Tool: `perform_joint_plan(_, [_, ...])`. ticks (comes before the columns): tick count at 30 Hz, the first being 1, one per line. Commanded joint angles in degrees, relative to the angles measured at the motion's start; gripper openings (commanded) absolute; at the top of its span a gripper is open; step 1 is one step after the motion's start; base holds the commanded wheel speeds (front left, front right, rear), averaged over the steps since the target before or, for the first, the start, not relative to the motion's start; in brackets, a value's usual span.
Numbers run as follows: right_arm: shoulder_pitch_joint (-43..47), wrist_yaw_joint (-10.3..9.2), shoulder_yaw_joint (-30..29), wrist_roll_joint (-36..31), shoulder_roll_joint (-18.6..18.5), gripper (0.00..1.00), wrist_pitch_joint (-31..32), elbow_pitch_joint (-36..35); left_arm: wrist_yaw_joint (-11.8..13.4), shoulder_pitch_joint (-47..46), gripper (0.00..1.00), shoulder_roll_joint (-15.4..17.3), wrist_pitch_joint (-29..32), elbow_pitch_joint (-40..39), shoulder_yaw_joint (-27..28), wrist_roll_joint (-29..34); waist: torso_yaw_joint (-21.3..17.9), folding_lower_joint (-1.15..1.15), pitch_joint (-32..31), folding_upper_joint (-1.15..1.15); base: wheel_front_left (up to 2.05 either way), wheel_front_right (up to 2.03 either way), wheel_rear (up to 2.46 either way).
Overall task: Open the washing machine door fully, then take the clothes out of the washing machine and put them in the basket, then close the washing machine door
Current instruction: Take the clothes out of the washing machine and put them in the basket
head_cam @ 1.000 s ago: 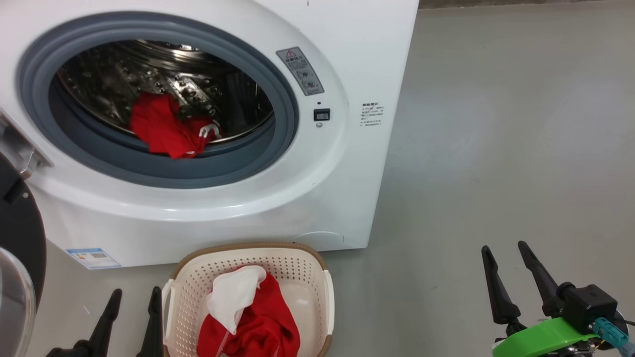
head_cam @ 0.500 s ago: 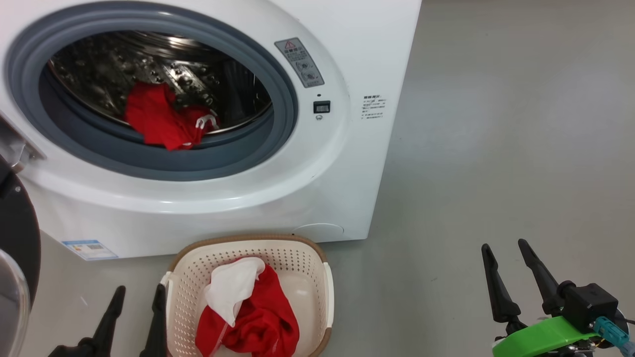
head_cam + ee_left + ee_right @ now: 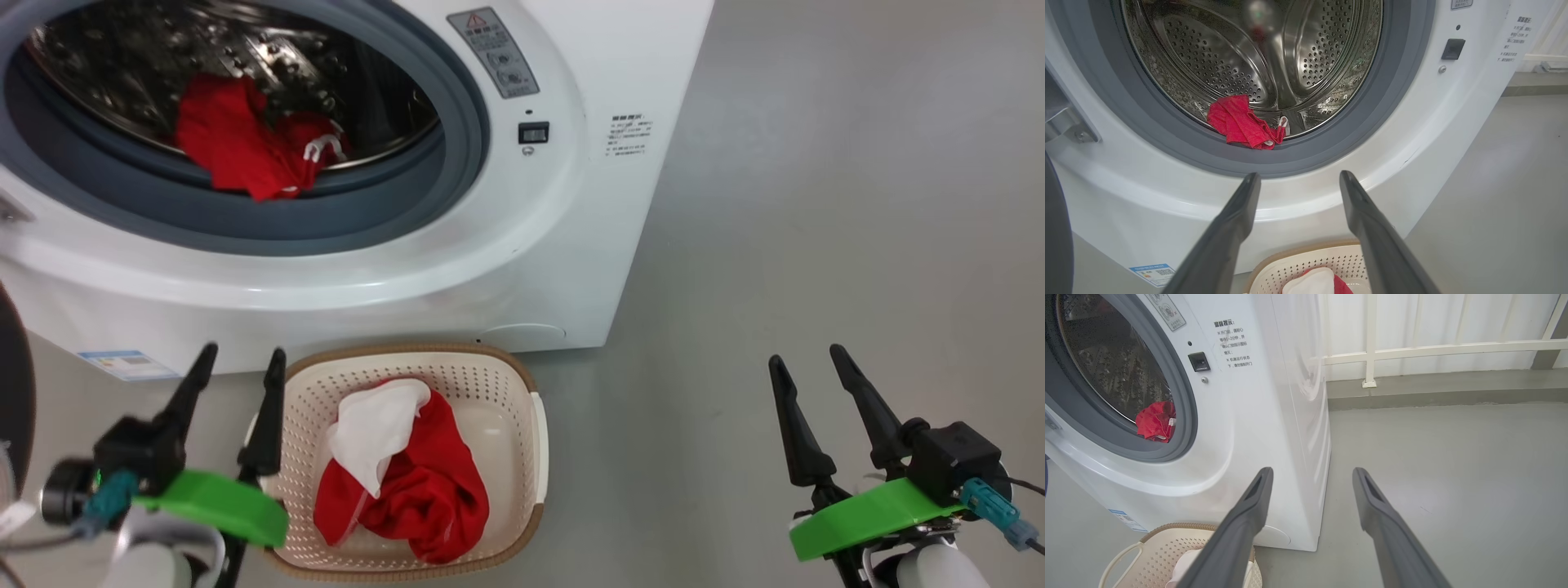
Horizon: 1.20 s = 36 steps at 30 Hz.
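The white washing machine (image 3: 571, 245) stands with its drum open, and the black rim of the washing machine door (image 3: 12, 384) shows swung out at the far left. Red clothes (image 3: 237, 147) lie at the drum's front lip on the grey gasket, also in the left wrist view (image 3: 1241, 122). The cream basket (image 3: 535, 441) sits on the floor before the machine, holding a red garment (image 3: 424, 490) under a white cloth (image 3: 371, 429). My left gripper (image 3: 245, 351) is open and empty beside the basket's left rim, pointing at the machine. My right gripper (image 3: 806, 354) is open and empty over bare floor.
Grey floor (image 3: 816, 204) stretches to the right of the machine. A white railing (image 3: 1372, 347) and a low kerb run behind it. The door latch socket (image 3: 532, 131) sits right of the opening. A blue label (image 3: 114, 363) marks the lower left front.
The head camera has dipped and come closer, shifting the machine and basket up the picture. My left gripper has moved further into view beside the basket. Clothes have not moved.
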Motion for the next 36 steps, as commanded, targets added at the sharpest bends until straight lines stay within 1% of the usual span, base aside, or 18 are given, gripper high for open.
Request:
perform_joint_plan(1, [-1.9, 0.36, 1.7, 0.5, -0.1, 1.00, -0.4, -1.3, 0.6, -3.7, 1.00, 2.6, 0.6, 0.1, 1.0, 1.5, -0.8, 0.00, 1.6, 0.00, 0.00, 0.00, 0.00])
perform_joint_plan(11, [-4.5, 0.36, 2.9, 2.0, -0.1, 1.00, -0.4, -1.4, 2.1, -18.3, 1.00, 5.5, 4.1, 9.6, -2.9, 6.7, -2.6, 0.00, 5.4, 0.00, 0.00, 0.00, 0.00])
perform_joint_plan(12, [-4.5, 0.36, 2.9, 2.0, -0.1, 1.00, -0.4, -1.4, 2.1, -18.3, 1.00, 5.5, 4.1, 9.6, -2.9, 6.7, -2.6, 0.00, 5.4, 0.00, 0.00, 0.00, 0.00])
perform_joint_plan(17, [-5.6, 0.36, 3.2, 2.7, -0.1, 1.00, -0.4, -1.6, 2.5, -25.4, 1.00, 6.8, 6.5, 14.8, -5.4, 9.7, -3.3, 0.00, 7.4, 0.00, 0.00, 0.00, 0.00])
perform_joint_plan(23, [-7.2, 0.36, 3.9, 3.5, -0.1, 1.00, -0.4, -1.9, 2.3, -33.6, 1.00, 8.2, 7.9, 21.1, -7.9, 12.2, -4.1, 0.00, 10.1, 0.00, 0.00, 0.00, 0.00])
perform_joint_plan(26, [-8.1, 0.36, 4.1, 3.9, -0.1, 1.00, -0.4, -2.1, 2.3, -37.4, 1.00, 9.2, 8.2, 24.7, -8.5, 12.9, -4.8, 0.00, 11.6, 0.00, 0.00, 0.00, 0.00])
perform_joint_plan(36, [-10.4, 0.36, 4.7, 4.5, -0.1, 1.00, -0.4, -2.5, 3.7, -48.4, 1.00, 11.5, 9.2, 37.0, -9.4, 14.1, -6.6, 0.00, 15.4, 0.00, 0.00, 0.00, 0.00])
